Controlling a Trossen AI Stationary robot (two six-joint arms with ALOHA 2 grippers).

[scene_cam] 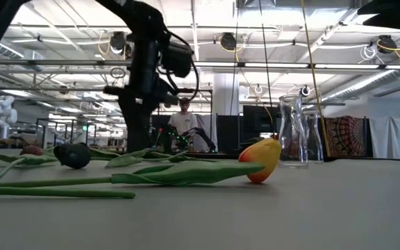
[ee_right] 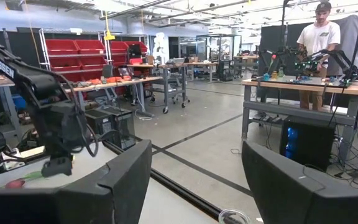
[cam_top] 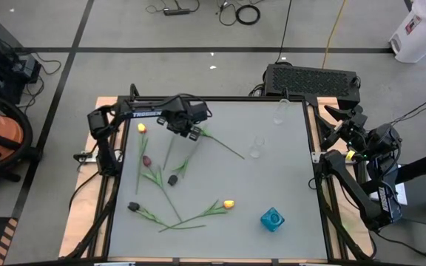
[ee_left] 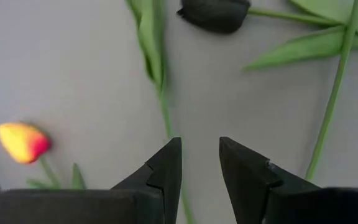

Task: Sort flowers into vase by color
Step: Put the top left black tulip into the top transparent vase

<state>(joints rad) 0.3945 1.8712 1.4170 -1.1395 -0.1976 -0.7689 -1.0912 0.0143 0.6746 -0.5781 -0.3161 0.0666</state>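
Several artificial tulips lie flat on the table's left half: a yellow one (cam_top: 141,128) (ee_left: 22,141), a pinkish red one (cam_top: 146,159), two dark ones (cam_top: 172,179) (cam_top: 133,207) and a second yellow one (cam_top: 228,204) (scene_cam: 261,158). My left gripper (cam_top: 187,129) (ee_left: 201,163) hovers open above a green stem (ee_left: 164,112), pointing down, and that stem runs under one fingertip. The nearer dark head (ee_left: 215,14) lies just ahead of it. My right gripper (ee_right: 194,180) is open, parked off the table's right edge (cam_top: 361,140).
Two clear glass vases stand toward the far right of the table (cam_top: 282,111) (cam_top: 256,145) (scene_cam: 292,130). A blue vase (cam_top: 272,219) sits near the near edge. The table's right half holds little else. A person (ee_right: 322,37) stands at a bench in the room beyond.
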